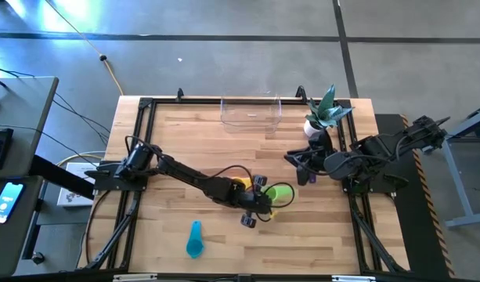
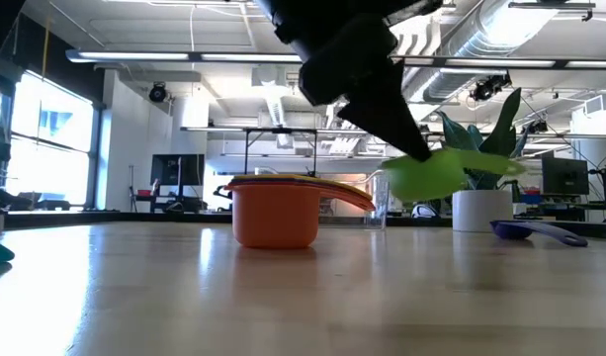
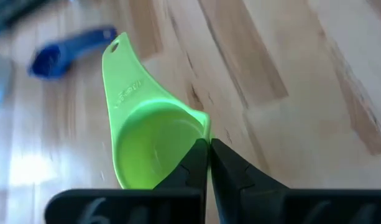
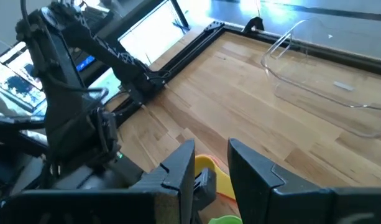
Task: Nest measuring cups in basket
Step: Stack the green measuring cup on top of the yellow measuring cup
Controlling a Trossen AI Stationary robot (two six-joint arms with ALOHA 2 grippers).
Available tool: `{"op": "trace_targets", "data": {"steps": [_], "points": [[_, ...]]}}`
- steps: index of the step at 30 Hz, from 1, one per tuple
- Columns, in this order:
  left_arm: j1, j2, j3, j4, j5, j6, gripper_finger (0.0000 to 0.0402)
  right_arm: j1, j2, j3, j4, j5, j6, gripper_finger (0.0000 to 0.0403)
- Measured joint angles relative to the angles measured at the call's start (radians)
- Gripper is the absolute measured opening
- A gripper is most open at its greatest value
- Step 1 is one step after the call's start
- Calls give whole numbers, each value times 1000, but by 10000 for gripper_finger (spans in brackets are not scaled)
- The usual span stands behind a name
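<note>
The green measuring cup point(image 3: 143, 140) is a bright lime scoop with a shallow round bowl and a short flat handle that tapers to a rounded tip with a small hole; faint raised lettering runs along the handle. The left gripper point(image 3: 209, 155) has its two dark fingers pressed together on the rim of the bowl, pinching the thin wall between them. In the low view the green cup point(image 2: 446, 170) hangs off the table, tilted, with its handle pointing towards the white plant pot point(image 2: 482, 210).

Just beside the green cup, on the side away from the plant pot, an orange measuring cup point(image 2: 275, 213) stands upright on the table point(image 2: 303, 297), a deep round bowl with a yellow cup point(image 2: 283, 179) seated in its mouth and flat handles fanned out over the rim. A small blue cup point(image 2: 525, 230) lies on the wood near the plant pot. A teal cup point(image 1: 194, 240) lies alone, well apart from the orange cup, towards the near edge of the table.

The basket point(image 1: 250, 112), clear and low-walled, sits at the far edge of the table, beside the plant pot and well away from the orange cup.

The right gripper point(image 4: 212, 171) waits near the plant pot, its fingers parted with nothing between them
</note>
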State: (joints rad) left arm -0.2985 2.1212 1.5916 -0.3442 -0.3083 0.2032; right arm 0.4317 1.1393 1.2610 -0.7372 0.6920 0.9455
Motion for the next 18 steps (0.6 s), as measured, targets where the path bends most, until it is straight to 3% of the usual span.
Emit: {"op": "trace_targets", "data": {"steps": [10, 18], "points": [[-5, -59, 21, -132, -54, -183, 0, 0, 0, 0, 5, 87, -2, 87], [-6, -153, 21, -308, -90, -300, 0, -33, -1, 0, 1, 65, -3, 87]]}}
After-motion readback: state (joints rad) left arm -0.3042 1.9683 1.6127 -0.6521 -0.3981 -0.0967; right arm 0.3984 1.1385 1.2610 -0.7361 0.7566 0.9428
